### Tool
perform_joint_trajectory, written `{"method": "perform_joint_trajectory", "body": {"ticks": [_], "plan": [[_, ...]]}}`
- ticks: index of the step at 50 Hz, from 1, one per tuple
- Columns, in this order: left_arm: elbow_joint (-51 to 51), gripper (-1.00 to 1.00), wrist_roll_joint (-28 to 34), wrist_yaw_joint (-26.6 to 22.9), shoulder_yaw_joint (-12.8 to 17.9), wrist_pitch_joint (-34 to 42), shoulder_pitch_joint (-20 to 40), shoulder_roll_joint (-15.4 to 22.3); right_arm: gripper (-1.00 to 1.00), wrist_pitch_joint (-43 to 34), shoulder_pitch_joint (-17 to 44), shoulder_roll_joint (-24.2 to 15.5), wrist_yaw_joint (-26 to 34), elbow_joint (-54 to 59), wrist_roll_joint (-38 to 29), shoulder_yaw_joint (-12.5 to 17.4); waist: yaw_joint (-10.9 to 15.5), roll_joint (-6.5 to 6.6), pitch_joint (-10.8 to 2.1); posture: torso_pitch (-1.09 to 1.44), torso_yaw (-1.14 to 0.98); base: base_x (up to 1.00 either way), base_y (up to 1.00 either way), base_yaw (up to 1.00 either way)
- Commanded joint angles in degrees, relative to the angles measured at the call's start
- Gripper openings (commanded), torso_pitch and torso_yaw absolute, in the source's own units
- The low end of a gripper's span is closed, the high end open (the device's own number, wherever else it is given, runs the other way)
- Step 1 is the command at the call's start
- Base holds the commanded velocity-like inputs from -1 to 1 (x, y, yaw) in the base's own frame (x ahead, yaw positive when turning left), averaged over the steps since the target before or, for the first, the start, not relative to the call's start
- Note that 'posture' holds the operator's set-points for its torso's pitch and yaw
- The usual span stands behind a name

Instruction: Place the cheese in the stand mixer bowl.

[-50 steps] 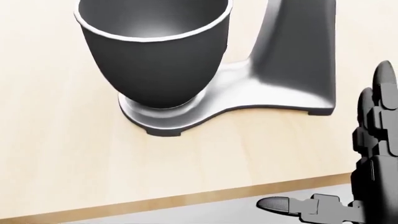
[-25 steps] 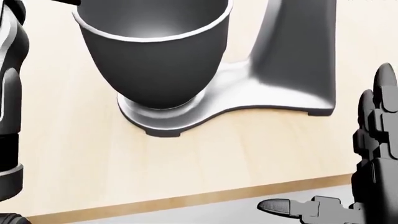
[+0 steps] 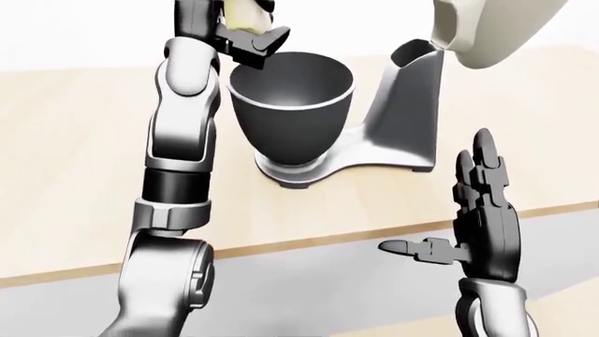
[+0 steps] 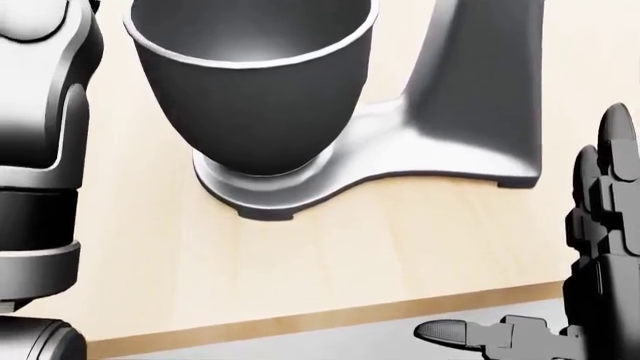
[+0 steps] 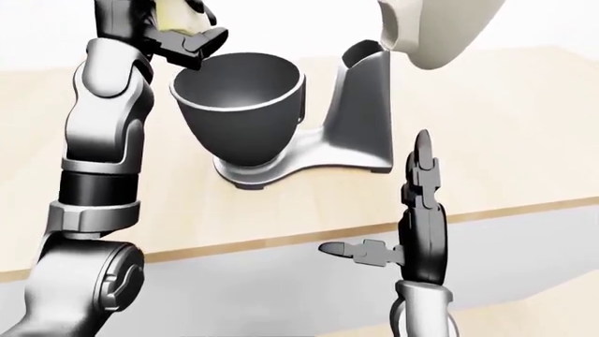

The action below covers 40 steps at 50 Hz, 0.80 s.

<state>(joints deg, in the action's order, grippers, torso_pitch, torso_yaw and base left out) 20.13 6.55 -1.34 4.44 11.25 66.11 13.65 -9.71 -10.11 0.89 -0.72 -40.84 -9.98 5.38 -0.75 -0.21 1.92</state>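
Cheese: a pale block (image 3: 245, 14) is sitting clamped in the left hand (image 3: 245, 31), at the top edge of the eye views, so only part of it is showing.
Left hand: its fingers are closing round the cheese, hanging just above the near-left rim of the bowl (image 3: 292, 116).
Right hand: it (image 3: 482, 210) is idling well away from the bowl, low on the right, fingers spread and holding nothing.
Risk: the cheese is looking closer to the rim than to the middle, so a release here is likely clipping the rim and dropping it on the counter (image 3: 75, 175).
Risk: the raised mixer head (image 3: 491, 28) is hanging beside the hand, leaving little room to move inward.
Surface: the mixer is standing on a pale wooden counter with a grey band running below its edge.
Room: only a plain white wall is showing.
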Motion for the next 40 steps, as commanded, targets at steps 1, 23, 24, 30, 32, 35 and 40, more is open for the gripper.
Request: {"method": "perform_joint_trajectory", "body": {"ticks": [1, 23, 24, 30, 32, 35, 40], "plan": [[-1.5, -1.00, 0.2, 0.1, 0.5, -1.5, 2.6, 0.5, 1.00, 1.4, 0.7, -0.2, -0.1, -2.5, 0.1, 0.0, 0.0, -0.10, -1.29, 0.00, 0.00, 0.00, 0.00, 0.00], [-2.1, -1.00, 1.6, -0.9, -0.9, -0.4, 3.8, -2.9, 1.00, 3.1, -0.3, 0.0, 0.1, -1.7, 1.0, 0.5, 0.1, -0.42, -1.25, 0.00, 0.00, 0.00, 0.00, 0.00], [-2.4, -1.00, 1.7, -0.9, -1.0, -0.2, 3.6, -3.0, 1.00, 3.2, -0.2, 0.0, 0.1, -1.5, 1.0, 0.4, 0.1, -0.42, -1.25, 0.00, 0.00, 0.00, 0.00, 0.00], [-3.7, -1.00, 2.0, -1.8, -1.5, 0.8, 2.7, -4.0, 1.00, 3.5, -0.2, 0.0, 0.1, -1.2, 1.0, 0.4, 0.1, -0.43, -1.26, 0.00, 0.00, 0.00, 0.00, 0.00], [-3.7, -1.00, 2.1, -1.9, -1.5, 1.0, 2.9, -4.1, 1.00, 3.5, -0.4, 0.1, 0.1, -1.4, 1.0, 0.4, 0.1, -0.45, -1.27, 0.00, 0.00, 0.00, 0.00, 0.00], [-2.9, -1.00, 2.1, -1.8, -1.4, 0.6, 3.3, -4.2, 1.00, 3.6, -0.5, 0.1, 0.1, -1.4, 1.1, 0.4, 0.1, -0.49, -1.28, 0.00, 0.00, 0.00, 0.00, 0.00], [-3.9, -1.00, 1.0, -1.6, -1.6, 1.7, 2.6, -5.1, 1.00, 4.2, -0.7, 0.1, 0.1, -0.9, 1.3, 0.4, 0.1, -0.52, -1.27, 0.00, 0.00, 0.00, 0.00, 0.00]]}}
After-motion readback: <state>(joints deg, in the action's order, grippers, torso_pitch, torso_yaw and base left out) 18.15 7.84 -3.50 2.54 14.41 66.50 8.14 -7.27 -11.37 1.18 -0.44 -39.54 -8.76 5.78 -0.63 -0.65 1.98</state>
